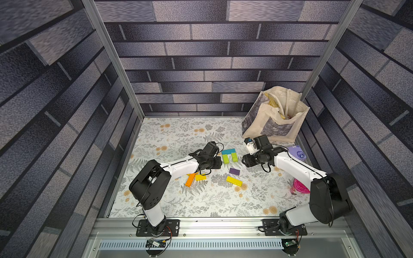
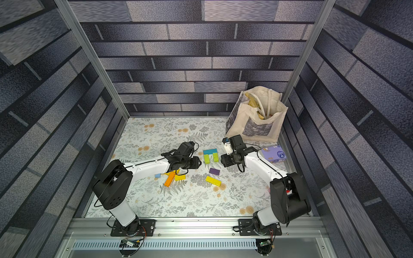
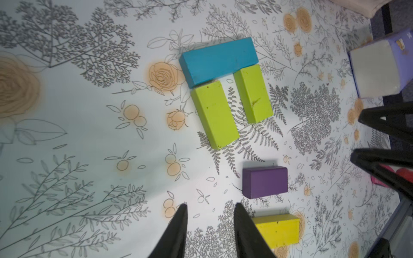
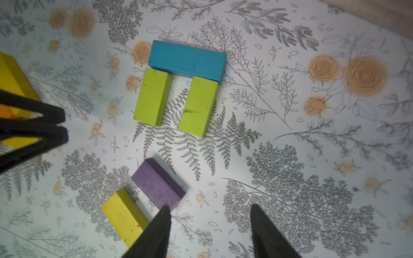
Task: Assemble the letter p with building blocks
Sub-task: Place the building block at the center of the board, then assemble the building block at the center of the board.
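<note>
A: Evidently a start on the P: teal block (image 3: 219,61) lies crosswise, with two lime blocks (image 3: 214,114) (image 3: 253,93) butted under it and a gap between them. Bowl and stem begun, I judge.
B: Claws?
A: Left claw (image 3: 211,225) and right claw (image 4: 212,230) both parted and empty, flanking the build. Purple block (image 4: 157,185) sits just beside a right fingertip, yellow block (image 3: 277,230) beside the left claw. Both lie loose on the desk (image 3: 67,134).

A teal block (image 1: 228,151) and two lime-green blocks (image 1: 225,159) (image 1: 234,157) are lying centrally on the floral-printed tabletop (image 1: 178,205), a cream canvas tote bag (image 1: 276,116) sitting at two o'clock.
</note>
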Action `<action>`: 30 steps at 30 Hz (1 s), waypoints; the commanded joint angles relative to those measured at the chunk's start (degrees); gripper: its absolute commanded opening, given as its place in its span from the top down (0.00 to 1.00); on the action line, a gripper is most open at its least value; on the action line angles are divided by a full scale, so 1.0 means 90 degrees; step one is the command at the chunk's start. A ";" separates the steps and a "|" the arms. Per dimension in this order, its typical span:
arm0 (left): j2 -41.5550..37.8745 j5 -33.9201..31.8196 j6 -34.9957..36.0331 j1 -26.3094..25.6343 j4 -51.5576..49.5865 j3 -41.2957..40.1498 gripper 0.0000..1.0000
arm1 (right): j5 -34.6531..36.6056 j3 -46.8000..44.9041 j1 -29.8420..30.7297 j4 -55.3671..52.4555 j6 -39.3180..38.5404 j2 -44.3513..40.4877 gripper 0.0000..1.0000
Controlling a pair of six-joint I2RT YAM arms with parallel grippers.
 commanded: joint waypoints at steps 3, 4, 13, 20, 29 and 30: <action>0.0165 0.0090 0.0308 -0.0157 -0.0110 0.0199 0.82 | -0.1132 -0.0871 0.0055 0.0688 0.1968 -0.0085 0.72; 0.0198 0.0080 0.0326 -0.0201 -0.0110 0.0213 0.85 | -0.1159 -0.1022 0.0058 0.0809 0.2142 -0.0155 0.76; 0.0914 0.0213 0.0452 -0.0517 -0.0568 0.0847 0.99 | -0.0861 -0.1641 0.0051 0.1039 0.2713 -0.0419 1.00; 0.1381 -0.0091 0.0230 -0.0733 -0.0960 0.1407 1.00 | -0.0718 -0.1477 0.0058 0.1231 0.2941 0.0087 1.00; 0.1723 -0.0355 0.0042 -0.0792 -0.1543 0.1852 1.00 | -0.0863 -0.1315 0.0053 0.1464 0.2989 0.0701 1.00; 0.1751 -0.0391 0.0017 -0.0787 -0.1663 0.1904 1.00 | -0.0899 -0.1314 0.0049 0.1503 0.2993 0.0734 1.00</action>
